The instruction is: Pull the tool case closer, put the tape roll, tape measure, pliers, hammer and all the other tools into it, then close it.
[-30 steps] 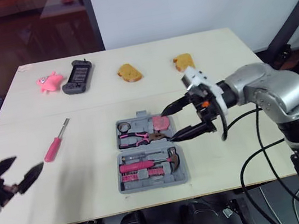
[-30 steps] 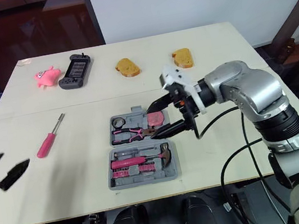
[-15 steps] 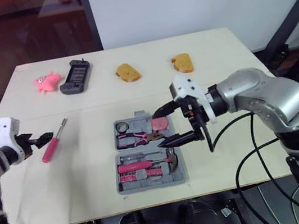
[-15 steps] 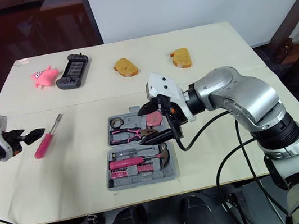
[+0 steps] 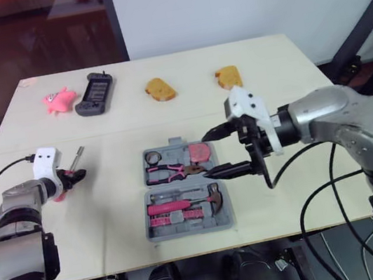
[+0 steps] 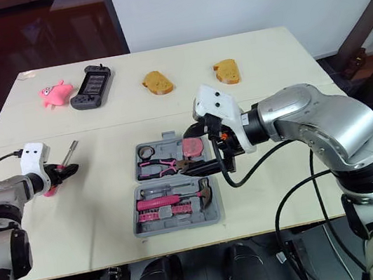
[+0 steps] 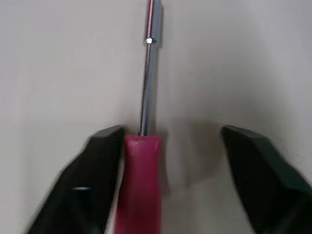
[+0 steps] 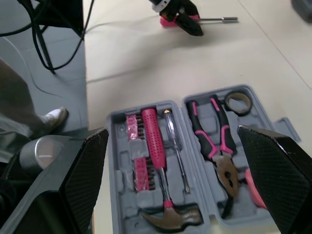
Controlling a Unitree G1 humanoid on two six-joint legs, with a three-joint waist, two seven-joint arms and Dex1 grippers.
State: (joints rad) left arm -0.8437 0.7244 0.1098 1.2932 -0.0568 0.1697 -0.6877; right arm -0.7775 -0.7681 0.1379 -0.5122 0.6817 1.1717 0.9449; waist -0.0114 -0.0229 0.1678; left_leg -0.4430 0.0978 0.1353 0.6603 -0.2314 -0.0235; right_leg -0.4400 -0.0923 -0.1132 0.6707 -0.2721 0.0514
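The left arm reaches low across the desk (image 5: 280, 61) towards its left side, forearm lying almost flat; its left claw (image 7: 170, 146) stands apart around the pink handle of the screwdriver (image 7: 140, 180), one finger (image 7: 100, 156) right against the handle and the other well clear of it, so nothing is clamped; the steel shaft points away from the claw, flat on the desk. The right arm bends in from the right side, elbow out, and its right claw (image 5: 206, 156) hangs spread wide over the right end of the tool case (image 5: 151, 227), one fingertip over the far half and one at the seam between the halves, holding nothing. The case lies open in the middle of the desk, near the front edge; the head views show the tape roll (image 5: 152, 159), the pliers (image 5: 170, 172) and the pink tape measure (image 5: 201, 153) in the far half and the hammer (image 5: 182, 204) in the near half. The right wrist view adds a slim screwdriver (image 8: 175, 151) seated beside the hammer and a rack of pink bits (image 8: 135, 146); the left wrist view alone makes the gap at the handle plain. Along the far edge sit a pink toy (image 5: 60, 102), a game controller (image 5: 94, 95) and two bread pieces (image 5: 161, 89).
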